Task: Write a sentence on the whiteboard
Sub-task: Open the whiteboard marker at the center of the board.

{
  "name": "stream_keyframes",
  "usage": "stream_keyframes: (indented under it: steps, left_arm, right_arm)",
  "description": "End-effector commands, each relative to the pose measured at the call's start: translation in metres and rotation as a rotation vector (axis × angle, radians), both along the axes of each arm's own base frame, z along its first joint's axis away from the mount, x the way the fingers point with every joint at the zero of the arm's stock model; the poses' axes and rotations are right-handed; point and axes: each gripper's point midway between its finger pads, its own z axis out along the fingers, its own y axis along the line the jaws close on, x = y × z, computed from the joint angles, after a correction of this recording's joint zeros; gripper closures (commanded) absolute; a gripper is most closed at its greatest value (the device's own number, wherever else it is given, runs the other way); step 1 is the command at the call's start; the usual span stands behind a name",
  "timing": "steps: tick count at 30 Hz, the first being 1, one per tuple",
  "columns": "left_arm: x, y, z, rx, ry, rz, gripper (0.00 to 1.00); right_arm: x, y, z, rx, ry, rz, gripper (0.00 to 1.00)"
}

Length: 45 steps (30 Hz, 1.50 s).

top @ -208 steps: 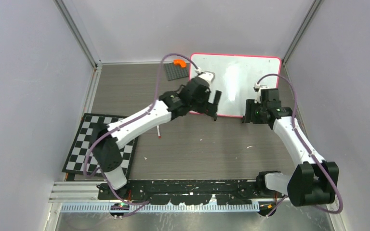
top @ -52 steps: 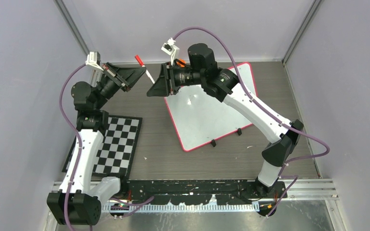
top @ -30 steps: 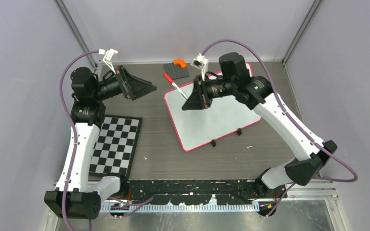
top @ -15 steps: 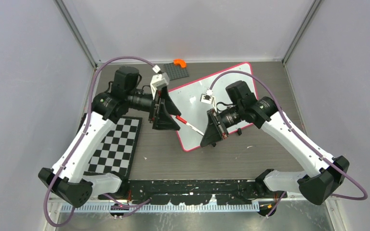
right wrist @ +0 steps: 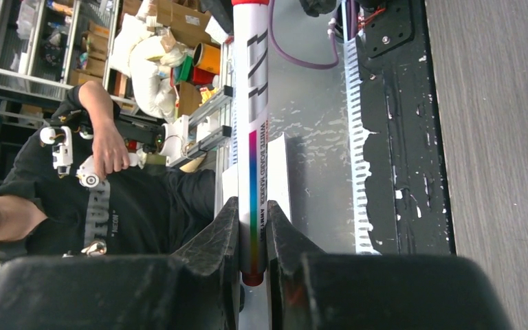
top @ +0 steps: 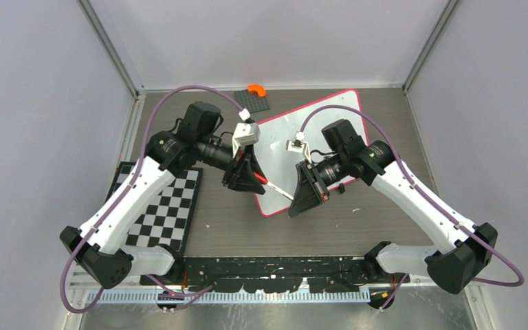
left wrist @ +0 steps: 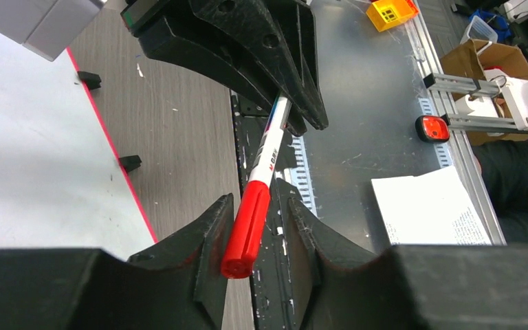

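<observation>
Whiteboard point(top: 278, 155): laid flat on the bench point(top: 234, 220), turned at an angle, its pink-red rim seen all round. In the left wrist view a stretch of its white face point(left wrist: 34, 158) is seen, with two black clips point(left wrist: 129, 163) along the rimmed edge.

Marker point(top: 275, 188): held in the air over the whiteboard's near-left corner, spanned between both arms. The red cap point(left wrist: 247, 227) is pointed away from the whiteboard; the white barrel point(left wrist: 268, 155) is run back over the corner.

Right gripper point(top: 306, 192): placed at the whiteboard's near edge. Its jaws are clamped tight on the marker barrel point(right wrist: 253, 137), as shown in the right wrist view point(right wrist: 251, 206).

Left gripper point(top: 246, 177): placed just off the whiteboard's left edge. Its jaws are drawn narrow about the red cap point(left wrist: 254, 201); one finger is seen against the cap, but whether the cap is actually gripped cannot be told.

Checkerboard mat point(top: 161, 206): laid well to the left of the whiteboard. Grey studded plate point(top: 253, 102), with an orange piece point(top: 256, 89) on it: found just beyond the whiteboard's far-left corner.
</observation>
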Motion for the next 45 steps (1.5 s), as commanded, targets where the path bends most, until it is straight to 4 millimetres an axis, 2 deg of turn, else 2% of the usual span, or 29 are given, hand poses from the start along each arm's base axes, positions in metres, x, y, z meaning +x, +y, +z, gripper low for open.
stream_keyframes:
  steps: [1, 7, 16, 20, 22, 23, 24, 27, 28, 30, 33, 34, 36, 38, 40, 44, 45]
  left_arm:
    - [-0.006, 0.0, 0.019, -0.055, -0.055, -0.034, 0.66]
    - [-0.009, 0.003, 0.02, -0.051, -0.077, -0.044, 0.73]
    - [-0.014, 0.003, 0.029, -0.07, -0.079, -0.062, 0.62]
    - [-0.016, 0.003, 0.03, -0.073, -0.069, -0.07, 0.72]
    - [-0.017, 0.003, 0.029, -0.073, -0.06, -0.072, 0.85]
    - [-0.017, 0.003, 0.029, -0.074, -0.058, -0.071, 0.94]
    - [-0.016, 0.003, 0.027, -0.069, -0.045, -0.063, 0.99]
    - [-0.008, 0.0, 0.021, -0.052, -0.007, -0.005, 1.0]
    - [-0.001, -0.002, 0.021, -0.054, 0.021, 0.028, 1.0]
    - [0.012, -0.005, 0.031, -0.086, 0.189, 0.106, 1.0]
    - [0.039, -0.004, 0.05, -0.196, 0.357, 0.2, 1.0]
    - [0.047, -0.003, 0.049, -0.234, 0.391, 0.222, 1.0]
    - [0.058, 0.0, 0.056, -0.296, 0.413, 0.259, 1.0]
    - [0.066, 0.002, 0.058, -0.324, 0.425, 0.294, 1.0]
    - [0.073, 0.005, 0.066, -0.376, 0.424, 0.321, 1.0]
    - [0.085, 0.014, 0.076, -0.462, 0.49, 0.37, 1.0]
    - [0.086, 0.014, 0.076, -0.467, 0.493, 0.374, 1.0]
  right_arm:
    - [-0.007, -0.002, 0.014, 0.051, 0.008, 0.027, 1.0]
    - [-0.008, -0.002, 0.015, 0.053, 0.027, 0.034, 1.0]
    - [-0.008, -0.002, 0.014, 0.037, 0.034, 0.035, 1.0]
    - [-0.007, -0.002, 0.016, 0.036, 0.022, 0.035, 1.0]
    - [-0.006, -0.002, 0.015, 0.031, 0.014, 0.03, 1.0]
    - [-0.004, -0.002, 0.013, 0.021, -0.001, 0.019, 0.97]
    - [0.001, -0.001, 0.01, 0.006, -0.023, 0.001, 0.88]
    - [0.027, 0.001, -0.002, -0.087, -0.121, -0.105, 0.44]
    - [0.038, 0.0, -0.003, -0.12, -0.153, -0.146, 0.35]
    - [0.061, -0.006, 0.0, -0.164, -0.18, -0.218, 0.28]
    - [0.092, -0.013, 0.029, -0.151, -0.2, -0.33, 0.25]
    - [0.1, -0.017, 0.041, -0.127, -0.207, -0.362, 0.25]
    - [0.112, -0.022, 0.066, -0.071, -0.239, -0.413, 0.25]
    - [0.118, -0.025, 0.082, -0.04, -0.276, -0.445, 0.25]
    - [0.121, -0.022, 0.092, -0.011, -0.273, -0.457, 0.25]
    - [0.124, -0.012, 0.107, 0.091, -0.154, -0.518, 0.24]
    - [0.127, -0.011, 0.105, 0.099, -0.131, -0.546, 0.23]
